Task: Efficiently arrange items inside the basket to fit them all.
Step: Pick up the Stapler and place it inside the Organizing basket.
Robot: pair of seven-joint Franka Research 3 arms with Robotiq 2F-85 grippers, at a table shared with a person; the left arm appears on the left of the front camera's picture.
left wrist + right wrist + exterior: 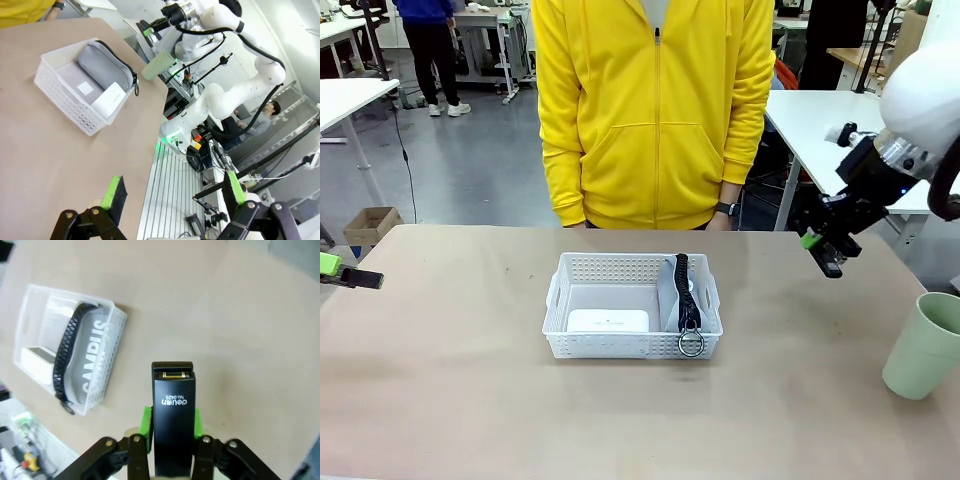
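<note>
The white perforated basket (570, 345) sits mid-table and also shows in the wrist views (60, 102) (112, 347). Inside it the grey CAMPUS pouch (670, 295) (92, 360) stands on edge along the right wall, black strap (67, 355) and metal ring (691, 344) on top. The flat white box (608, 320) (109, 97) lies at the front left. My right gripper (822, 253) hovers right of the basket, shut on the small black stapler (173, 415). The pale green cup (925, 345) (157, 65) stands at the right edge. My left gripper (172, 192) hangs open over the table's left edge.
A person in a yellow zip hoodie (655, 110) stands at the far side, hands behind the table edge. The basket's middle floor (610, 298) is bare. White tables and a cardboard box (368, 225) stand in the background.
</note>
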